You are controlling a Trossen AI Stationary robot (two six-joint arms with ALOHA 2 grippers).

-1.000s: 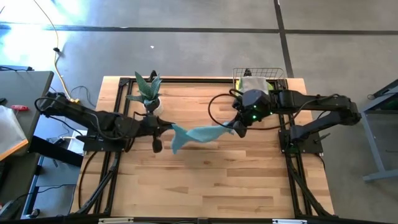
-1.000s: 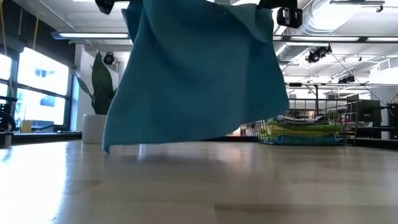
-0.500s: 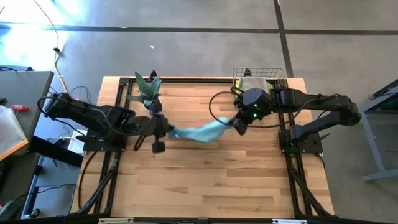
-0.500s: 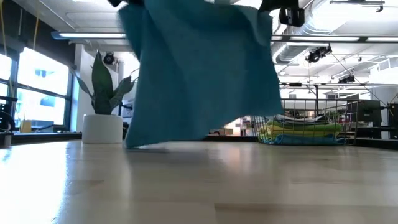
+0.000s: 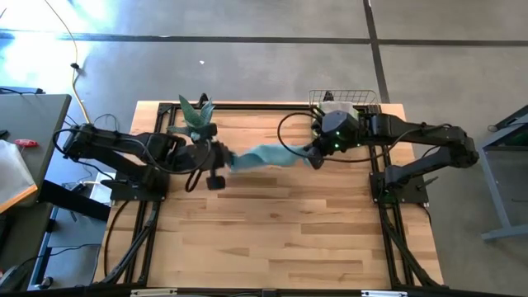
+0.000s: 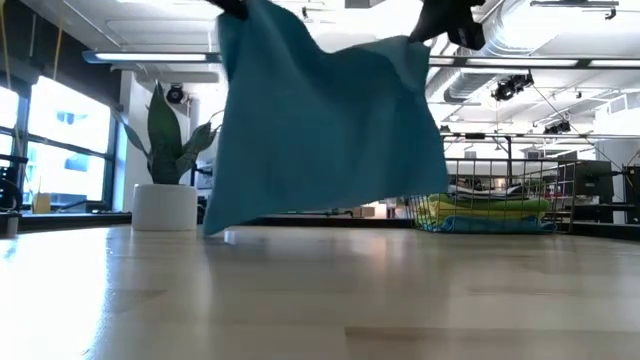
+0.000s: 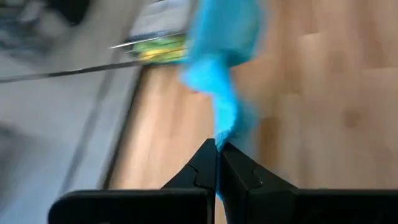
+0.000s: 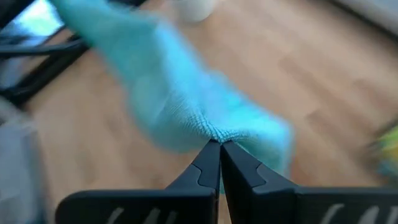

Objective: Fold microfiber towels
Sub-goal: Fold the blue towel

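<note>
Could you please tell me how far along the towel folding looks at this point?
Early, it seems. No folded towel shows on the wooden table. In hand: one teal-blue microfiber towel hangs stretched between the left hand and the right hand, each shut on a corner, its lower edge just above the tabletop. Left: folding it, plus the yellow, green and blue towels stacked in the copper wire basket.

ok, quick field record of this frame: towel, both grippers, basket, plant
towel: teal towel held in the air above the table, stretched between both grippers; lower edge hangs close to the tabletop in the low view
left gripper: jaws shut on towel's one end
right gripper: jaws shut on the other end
basket: far right corner, holds stacked towels, yellow, green and blue
plant: far edge, behind left gripper
</note>
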